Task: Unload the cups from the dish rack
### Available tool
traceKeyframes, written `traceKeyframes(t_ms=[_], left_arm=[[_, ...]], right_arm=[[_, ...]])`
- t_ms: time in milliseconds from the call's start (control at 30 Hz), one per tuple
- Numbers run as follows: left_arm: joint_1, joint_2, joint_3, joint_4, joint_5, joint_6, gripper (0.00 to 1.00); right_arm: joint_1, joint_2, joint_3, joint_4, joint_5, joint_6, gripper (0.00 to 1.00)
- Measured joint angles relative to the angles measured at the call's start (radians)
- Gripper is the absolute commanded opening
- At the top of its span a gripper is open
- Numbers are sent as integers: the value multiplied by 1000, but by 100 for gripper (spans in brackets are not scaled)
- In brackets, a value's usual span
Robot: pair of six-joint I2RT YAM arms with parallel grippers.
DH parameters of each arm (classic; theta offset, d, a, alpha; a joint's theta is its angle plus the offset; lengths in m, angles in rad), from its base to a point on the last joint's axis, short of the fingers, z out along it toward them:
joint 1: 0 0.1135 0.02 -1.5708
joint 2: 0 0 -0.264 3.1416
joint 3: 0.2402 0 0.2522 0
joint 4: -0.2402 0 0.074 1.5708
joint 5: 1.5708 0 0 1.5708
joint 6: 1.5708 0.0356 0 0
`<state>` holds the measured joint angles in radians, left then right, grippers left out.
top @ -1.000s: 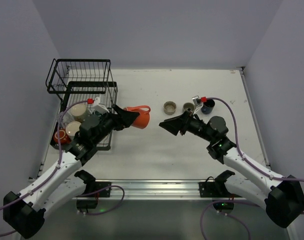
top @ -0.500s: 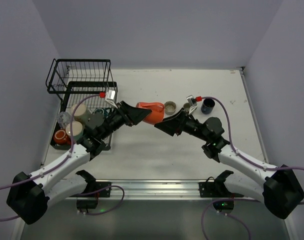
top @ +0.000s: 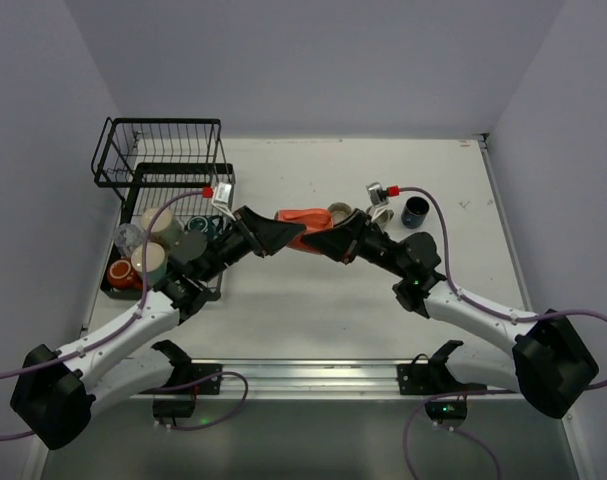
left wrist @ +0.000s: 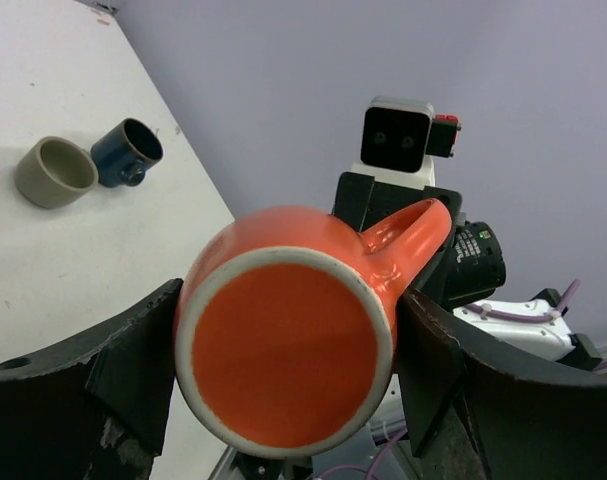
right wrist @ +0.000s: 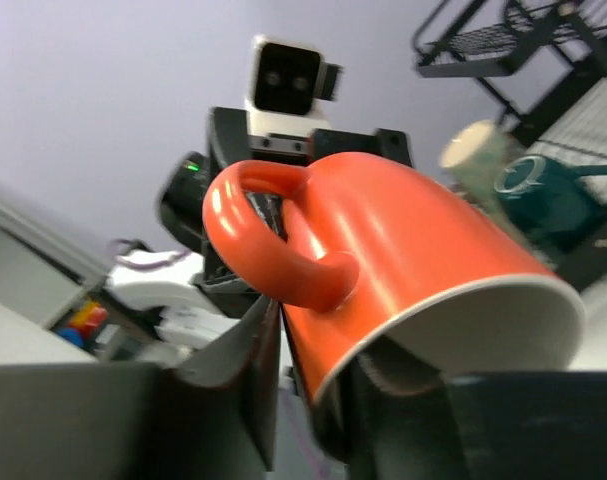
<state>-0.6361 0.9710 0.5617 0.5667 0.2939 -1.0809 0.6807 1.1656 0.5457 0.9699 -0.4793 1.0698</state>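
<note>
An orange mug [top: 305, 218] hangs on its side above the middle of the table. My left gripper [top: 278, 232] is shut on its body at the base end; the left wrist view shows the base [left wrist: 283, 350] between both fingers [left wrist: 133, 370]. My right gripper [top: 328, 240] is shut on the mug's wall at the rim, beside the handle [right wrist: 273, 240], one finger inside the mouth and one outside. The black dish rack [top: 163, 160] at the left holds a cream cup [top: 161, 224], a beige cup [top: 148, 262], a small orange-red cup [top: 119, 272], a clear glass [top: 128, 237] and a teal cup [top: 195, 226].
On the table behind the right arm stand a grey-olive cup [top: 339, 213] and a dark blue cup [top: 415, 212]; a third one between them is mostly hidden by the wrist. White walls close in the table on three sides.
My left arm carried the orange mug to the right. My right gripper came in from the right and closed on the mug's rim.
</note>
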Motion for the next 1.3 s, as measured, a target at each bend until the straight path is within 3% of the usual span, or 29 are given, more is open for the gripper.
traceKeyframes(t_ms=[33,67,100,133,267,467,567,833,1000,1300], left_arm=[[1,-11,-5,-2,-6,-5,52],[0,-23,-11,3,-3,-23,60],[-1,-34,-13,4,-2,-39,67],[-3,-48,-14,4,5,-60,81],[-17,-116,3,-113,-14,27,100],[-16,-206,104,-469,-144,245,100],[-14,-269,165,-615,-224,343,100],[-14,-425,285,-980,-532,564,100],[-14,-521,225,-1049,-639,621,100],[-11,-556,154,-1062,-692,659,100]], right_arm=[[7,0,0,11,5,8,12],[13,0,0,27,7,23,3],[21,-2,0,49,6,35,0],[28,-9,0,64,5,42,0],[44,-77,0,-37,18,7,0],[32,-114,80,-367,93,-122,0],[19,-91,177,-609,143,-211,0],[19,293,764,-1248,312,-514,0],[18,584,1133,-1590,457,-679,0],[19,938,1491,-1878,571,-808,0]])
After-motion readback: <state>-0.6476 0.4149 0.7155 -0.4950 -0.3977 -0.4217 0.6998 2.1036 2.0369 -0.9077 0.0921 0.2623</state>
